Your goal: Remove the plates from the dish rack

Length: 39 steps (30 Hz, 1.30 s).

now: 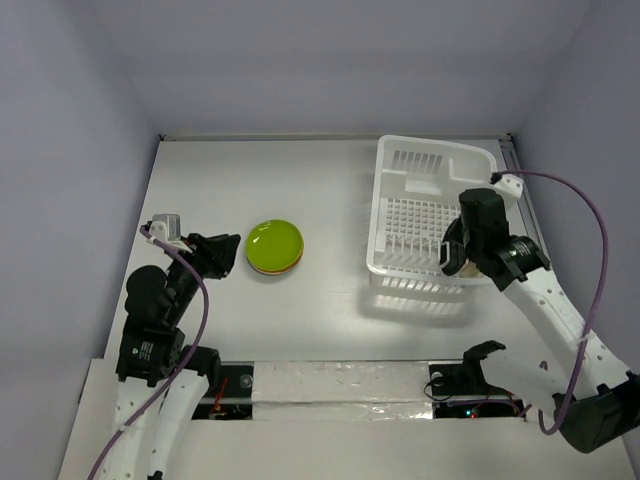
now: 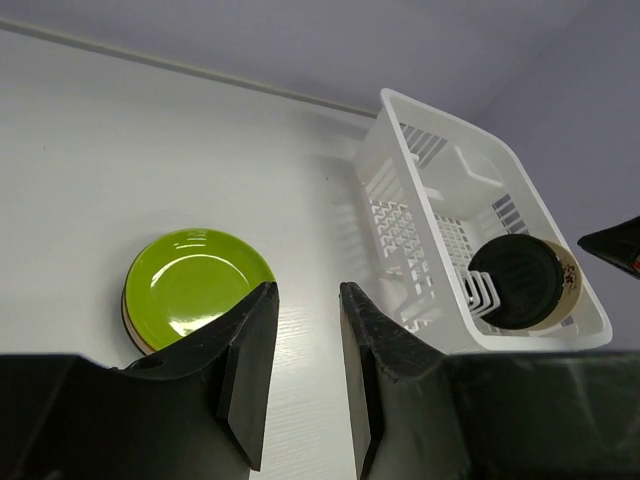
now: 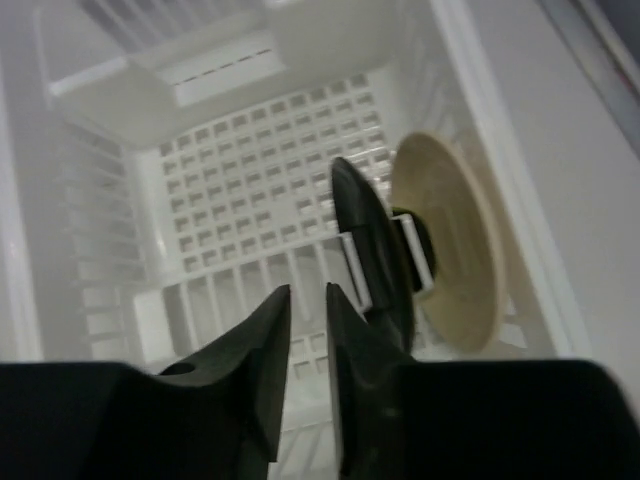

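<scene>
left jaws: narrow, empty; right jaws: narrow, empty, over dish rack (image 1: 408, 218); dark plate (image 3: 358, 205) racked

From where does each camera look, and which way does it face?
Top external: above and behind the bases, looking down on the left arm, right arm, lime green plate and dish rack.
Left wrist: over the left tool, facing that plate and the rack.
Right wrist: over the right tool, facing a dark plate and cream plate inside the rack.
Both wrist views show the dark plate.
</scene>
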Motion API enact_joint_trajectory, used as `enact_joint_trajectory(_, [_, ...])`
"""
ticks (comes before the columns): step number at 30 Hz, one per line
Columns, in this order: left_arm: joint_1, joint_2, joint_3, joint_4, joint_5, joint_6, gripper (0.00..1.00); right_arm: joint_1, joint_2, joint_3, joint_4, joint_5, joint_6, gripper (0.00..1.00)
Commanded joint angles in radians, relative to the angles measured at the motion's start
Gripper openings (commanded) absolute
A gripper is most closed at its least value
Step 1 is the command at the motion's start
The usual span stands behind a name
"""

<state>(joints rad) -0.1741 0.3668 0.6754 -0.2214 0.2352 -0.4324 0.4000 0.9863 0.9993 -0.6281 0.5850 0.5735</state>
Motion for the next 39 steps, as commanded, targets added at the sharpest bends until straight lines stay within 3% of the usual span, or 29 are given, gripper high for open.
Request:
enact_joint_trajectory(1, [-0.022, -0.016, 0.001, 0.047, 0.007, 0.000, 0.29, -0.044, -0.011, 0.036, -0.154, 0.067, -0.002, 0.30])
enact_joint_trajectory(2, [-0.022, -0.019, 0.001, 0.048, 0.009, 0.000, 0.29, -0.053, -0.009, 0.050, -0.180, 0.094, 0.002, 0.46])
enact_joint_trajectory(4, [-0.022, -0.017, 0.003, 0.047, 0.006, 0.001, 0.29, -0.091, 0.029, 0.082, -0.202, 0.073, -0.015, 0.62])
enact_joint_trajectory(5, [-0.031, -0.016, 0.003, 0.045, 0.009, 0.001, 0.29, -0.111, 0.055, 0.123, -0.223, 0.044, -0.049, 0.66])
enact_joint_trajectory(9, [-0.031, -0.019, 0.003, 0.045, 0.012, 0.003, 0.29, -0.177, 0.221, 0.193, -0.294, -0.001, -0.124, 0.64])
enact_joint_trajectory(13, [-0.031, -0.035, 0.004, 0.042, 0.001, 0.001, 0.29, -0.178, 0.305, 0.173, -0.246, -0.102, -0.162, 0.57])
enact_joint_trajectory(15, [-0.031, -0.035, 0.004, 0.044, 0.003, 0.001, 0.29, -0.178, 0.334, 0.160, -0.214, -0.096, -0.173, 0.44])
enact_joint_trajectory(19, [-0.031, -0.034, 0.003, 0.047, 0.009, 0.001, 0.29, -0.178, 0.411, 0.170, -0.188, -0.073, -0.198, 0.34])
enact_joint_trajectory(21, [-0.031, -0.035, 0.003, 0.044, 0.006, 0.001, 0.29, -0.178, 0.451, 0.183, -0.148, -0.050, -0.225, 0.15])
enact_joint_trajectory(22, [-0.031, -0.034, 0.003, 0.044, 0.003, 0.001, 0.29, -0.178, 0.465, 0.191, -0.148, -0.033, -0.225, 0.15])
enact_joint_trajectory(24, [-0.031, -0.034, 0.004, 0.044, 0.000, 0.001, 0.29, -0.178, 0.491, 0.202, -0.134, 0.077, -0.244, 0.01])
enact_joint_trajectory(30, [-0.031, -0.023, 0.004, 0.042, -0.002, 0.000, 0.29, -0.178, 0.509, 0.228, 0.022, 0.216, -0.402, 0.00])
enact_joint_trajectory(36, [-0.031, -0.014, 0.004, 0.040, -0.007, -0.002, 0.29, -0.168, 0.476, 0.233, 0.171, 0.159, -0.598, 0.00])
enact_joint_trajectory(39, [-0.031, -0.006, 0.003, 0.042, -0.002, 0.000, 0.29, -0.113, 0.473, 0.203, 0.159, 0.173, -0.604, 0.00])
